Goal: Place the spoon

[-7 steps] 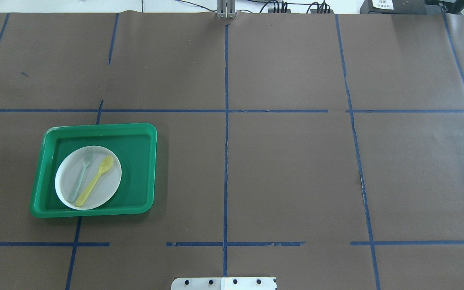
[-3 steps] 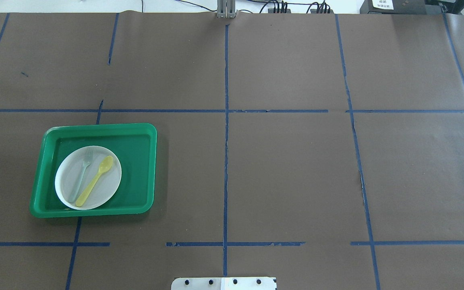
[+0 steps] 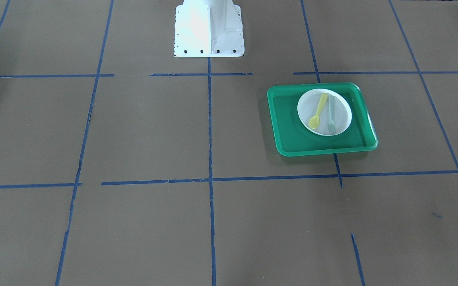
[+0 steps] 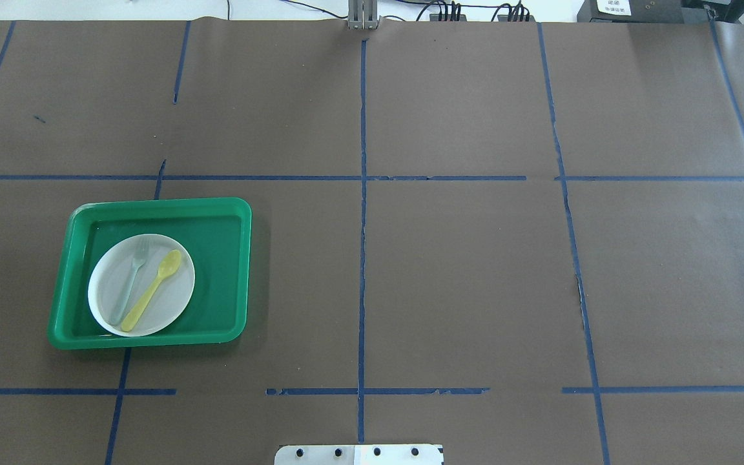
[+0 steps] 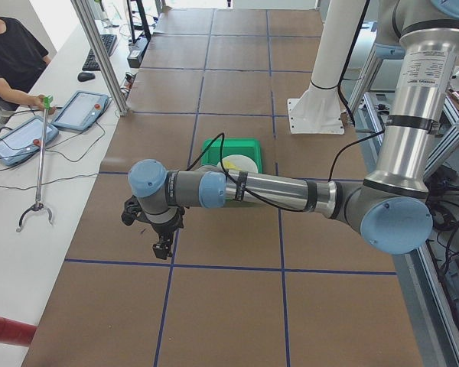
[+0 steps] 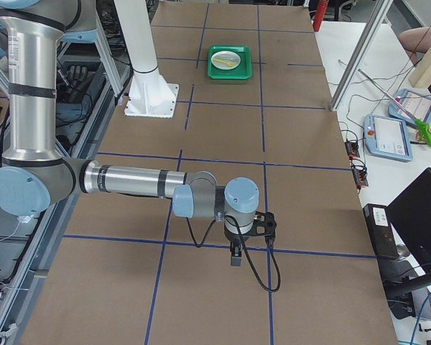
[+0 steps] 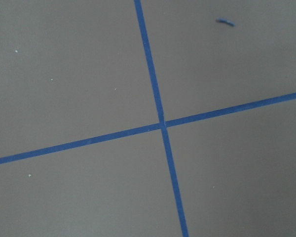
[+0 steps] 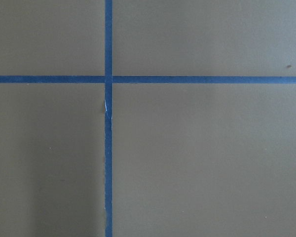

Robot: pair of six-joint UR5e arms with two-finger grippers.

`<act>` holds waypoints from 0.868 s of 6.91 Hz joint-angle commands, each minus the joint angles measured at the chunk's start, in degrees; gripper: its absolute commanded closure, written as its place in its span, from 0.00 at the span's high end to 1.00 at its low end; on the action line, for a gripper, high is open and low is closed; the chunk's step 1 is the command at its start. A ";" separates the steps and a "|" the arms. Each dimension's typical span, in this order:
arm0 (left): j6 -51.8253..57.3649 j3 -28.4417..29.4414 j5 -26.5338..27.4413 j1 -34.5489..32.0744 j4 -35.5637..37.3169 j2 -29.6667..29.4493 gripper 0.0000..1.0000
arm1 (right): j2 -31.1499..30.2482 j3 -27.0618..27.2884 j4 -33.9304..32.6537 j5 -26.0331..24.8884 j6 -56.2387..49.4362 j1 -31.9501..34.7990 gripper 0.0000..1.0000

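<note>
Left claw [image 5: 162, 248] points down at the tabletop [image 4: 462, 278] on the end of the near arm in the left side view, which stretches out level and low. Its condition, released or clenched, cannot be determined from that view. Nothing is seen in its grasp. The left wrist camera shows only brown covering and a crossing of blue tape lines.

Right claw [image 6: 235, 255] likewise points down from the near arm in the right side view. Whether it is released or clenched cannot be told. The right wrist camera shows only another tape crossing.

Both claws are well apart from the green tray [image 4: 217, 271], which rests on the robot's left half of the tabletop, beyond the white base plate [image 4: 359, 454].

The white plate [image 4: 175, 294] sits in the tray's near left part. The spoon [image 4: 152, 290] lies flat on this plate. Its handle end is at the plate's near rim and its bowl is angled away and to the right. The pale fork [image 4: 130, 281] lies just beside it on the left, with its tines at the far end.
</note>
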 commanded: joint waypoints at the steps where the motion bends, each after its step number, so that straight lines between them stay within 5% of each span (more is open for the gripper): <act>1: -24.44 -8.75 -3.33 9.72 -8.80 -0.44 1.00 | 0.01 0.00 0.00 0.00 0.00 0.00 1.00; 3: -42.89 -10.98 -2.45 19.67 -21.46 -0.36 1.00 | 0.01 -0.09 0.00 0.00 0.00 0.00 1.00; 5: -51.87 -16.32 7.76 32.38 -21.95 0.00 0.98 | 0.01 0.00 0.00 0.00 0.00 0.00 1.00; 6: -56.97 -16.78 8.44 35.84 -21.95 0.00 0.94 | 0.01 0.00 0.00 0.00 0.00 0.00 1.00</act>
